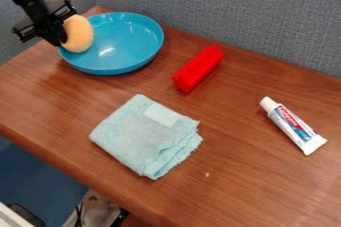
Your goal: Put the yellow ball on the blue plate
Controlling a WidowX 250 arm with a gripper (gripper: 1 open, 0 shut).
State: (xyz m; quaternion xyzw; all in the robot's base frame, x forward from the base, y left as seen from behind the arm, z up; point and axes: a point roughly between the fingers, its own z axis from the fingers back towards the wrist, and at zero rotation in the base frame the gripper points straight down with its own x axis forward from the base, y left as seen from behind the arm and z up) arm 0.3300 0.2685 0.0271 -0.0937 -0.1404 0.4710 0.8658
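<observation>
The egg-shaped, matte yellow ball (78, 34) stands with its long axis nearly upright at the left rim of the glossy round blue plate (120, 44). The black gripper (56, 28) is against the ball's left side; whether its jaws grip it I cannot tell. The plate sits on a wooden table (240, 161).

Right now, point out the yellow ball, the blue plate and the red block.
yellow ball (79, 35), camera view, middle of its visible front surface.
blue plate (130, 36), camera view, bare inner floor right of the ball.
red block (198, 69), camera view, middle of its top face.
</observation>
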